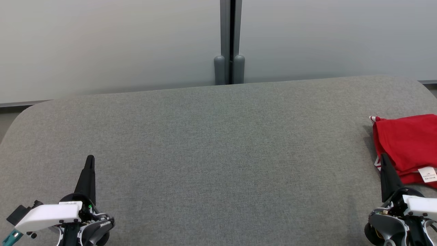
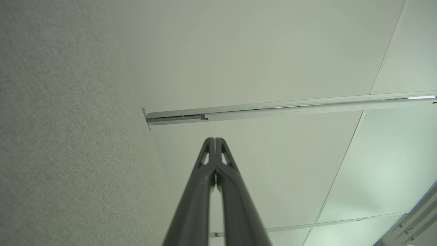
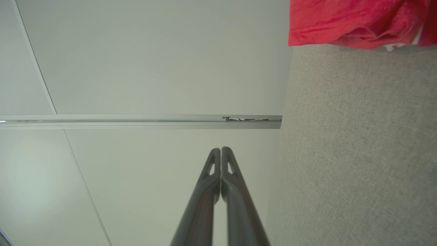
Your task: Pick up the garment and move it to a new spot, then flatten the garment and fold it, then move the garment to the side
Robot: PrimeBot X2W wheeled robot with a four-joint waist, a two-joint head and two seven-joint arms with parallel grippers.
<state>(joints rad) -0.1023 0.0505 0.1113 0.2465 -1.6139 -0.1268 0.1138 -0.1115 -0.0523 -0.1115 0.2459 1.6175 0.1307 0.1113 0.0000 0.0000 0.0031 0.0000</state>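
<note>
The garment [image 1: 406, 143] lies folded at the far right of the table [image 1: 218, 143], white tag [image 1: 428, 174] showing. Left jaws and right jaws are both fully closed and empty, the right ones just beside the garment

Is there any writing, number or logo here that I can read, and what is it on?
Nothing here reads clearly.
Print on the white tag of the red garment: a few tiny lines, too small to read.
Mark on the small pale label at the base of the left gripper: too small to read.
</note>
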